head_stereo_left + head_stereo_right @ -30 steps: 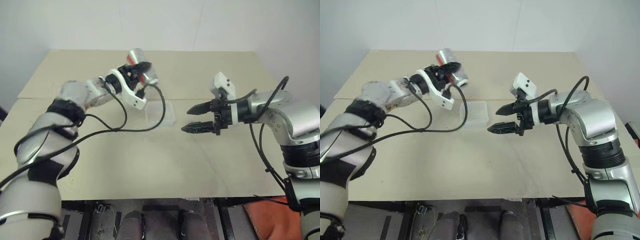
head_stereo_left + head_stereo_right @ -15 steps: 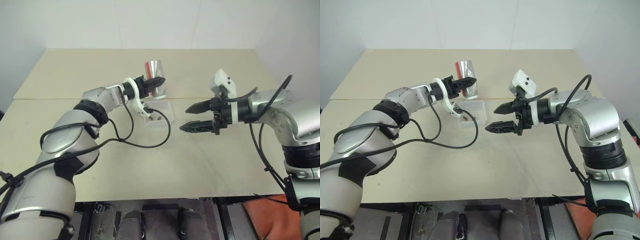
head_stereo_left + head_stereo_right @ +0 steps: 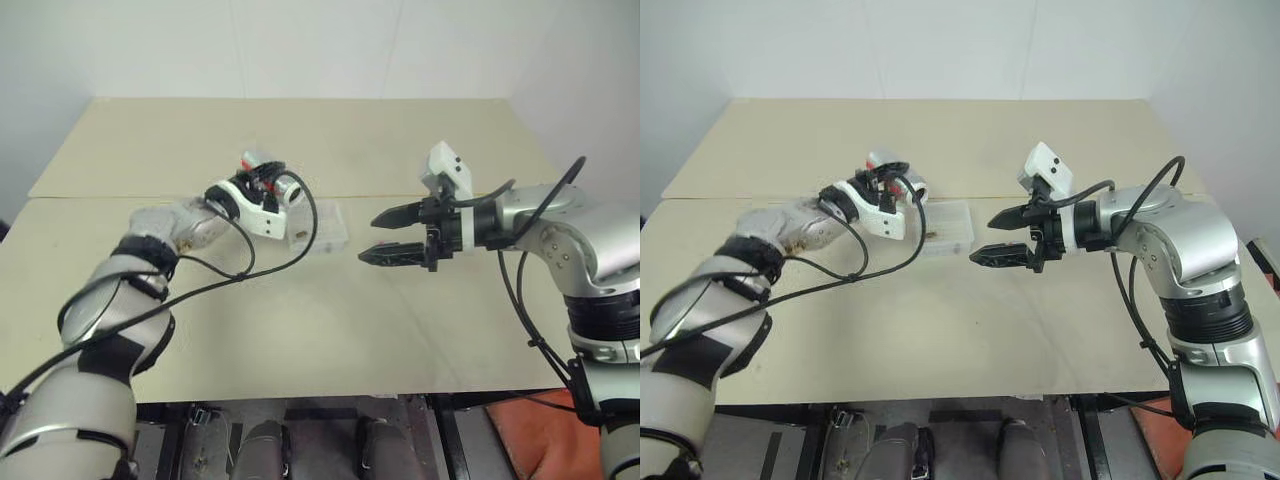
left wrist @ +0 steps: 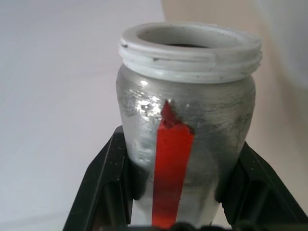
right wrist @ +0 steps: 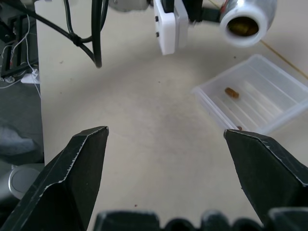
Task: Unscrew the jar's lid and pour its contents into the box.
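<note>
Between your left gripper (image 4: 173,192) jaws sat the jar (image 4: 185,125), clamped around its silvered body with the red label strip facing the wrist camera. The lid was off: the white threaded mouth was open and pointed away from the jaws. In the head views the jar (image 3: 272,180) lay roughly level, its long axis running across the gripper's line toward the box (image 3: 322,227), with the mouth at or just short of the near edge of that box. From the right wrist view, brown contents (image 5: 242,26) showed inside the mouth, and one brown pellet (image 5: 231,92) lay in the box (image 5: 269,94). A further speck lay inside the box by its near wall.

Your right gripper (image 3: 385,237) hung level on the far side of the box from the jar, well apart from both, with its jaws spread wide and nothing between them. No lid was visible in them.

Judgement: the pour was under way but barely started, since most of the contents appeared to remain in the jar. The deciding relation was mouth to box: the mouth needed to be over the box interior, not its rim, before the long axis was tipped below level. The left arm carried the whole move; the right was only standing by. The main risk was pellets falling short onto the bench.
</note>
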